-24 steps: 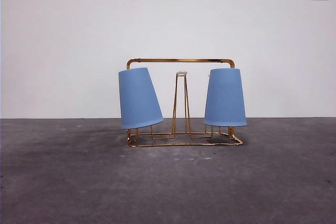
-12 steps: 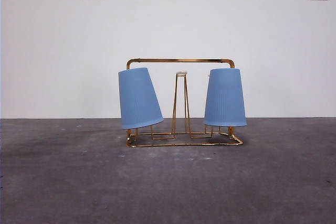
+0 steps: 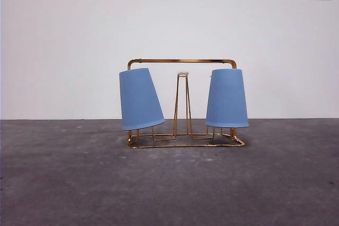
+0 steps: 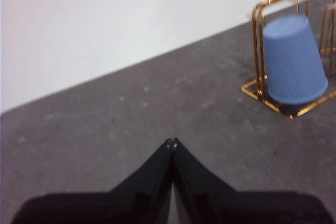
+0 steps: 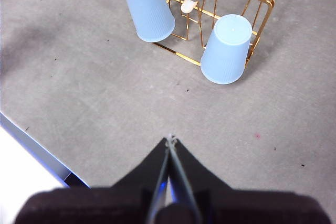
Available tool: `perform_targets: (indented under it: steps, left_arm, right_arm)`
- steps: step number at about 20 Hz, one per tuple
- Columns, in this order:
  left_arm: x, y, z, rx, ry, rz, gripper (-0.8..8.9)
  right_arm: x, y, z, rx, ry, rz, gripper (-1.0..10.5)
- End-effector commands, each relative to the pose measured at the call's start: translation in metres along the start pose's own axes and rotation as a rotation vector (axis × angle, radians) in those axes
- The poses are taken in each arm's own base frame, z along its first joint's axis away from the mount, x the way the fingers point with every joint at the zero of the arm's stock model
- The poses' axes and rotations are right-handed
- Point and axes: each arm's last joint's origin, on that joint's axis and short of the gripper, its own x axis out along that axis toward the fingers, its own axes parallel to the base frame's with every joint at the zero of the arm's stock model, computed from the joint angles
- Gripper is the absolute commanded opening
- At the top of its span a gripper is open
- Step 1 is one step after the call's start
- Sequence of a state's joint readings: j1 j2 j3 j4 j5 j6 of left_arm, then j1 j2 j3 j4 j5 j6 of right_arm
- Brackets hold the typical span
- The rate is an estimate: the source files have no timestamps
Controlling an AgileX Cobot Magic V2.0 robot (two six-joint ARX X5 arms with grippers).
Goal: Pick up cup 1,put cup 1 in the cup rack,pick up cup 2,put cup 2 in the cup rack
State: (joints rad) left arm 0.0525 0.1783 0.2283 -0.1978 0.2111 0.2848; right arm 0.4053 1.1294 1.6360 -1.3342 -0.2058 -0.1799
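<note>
Rack: the gold-coloured thin wire cup rack stands on the grey table, near the white wall.
Left cup: the blue ribbed plastic cup sits upside down on a peg at the rack's left end, tilted outward.
Right cup: the second blue ribbed cup sits upside down at the right end, almost upright.
Left gripper: jaws pressed together, holding nothing, well apart from the rack.
Right gripper: jaws closed, empty, above the table, away from the cups.
Change: nothing differs from the earlier front views; cups and rack keep the same places.
</note>
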Motion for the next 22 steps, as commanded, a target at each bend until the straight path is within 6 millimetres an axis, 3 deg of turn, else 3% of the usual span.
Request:
perform_targets:
  steps: [1,7,22]
  left_arm:
    - [0.001,-0.004,-0.016,-0.023,0.000,0.007,-0.01]
    - [0.006,-0.014,-0.054,-0.083,0.024,0.001,-0.01]
    - [0.007,-0.014,-0.056,-0.159,0.037,-0.005,-0.01]
  right_arm:
    - [0.001,0.000,0.000,0.004,0.003,-0.002,0.0]
    - [0.001,0.000,0.000,0.004,0.003,-0.002,0.0]
    - [0.001,-0.001,0.000,0.004,0.003,-0.005,0.0]
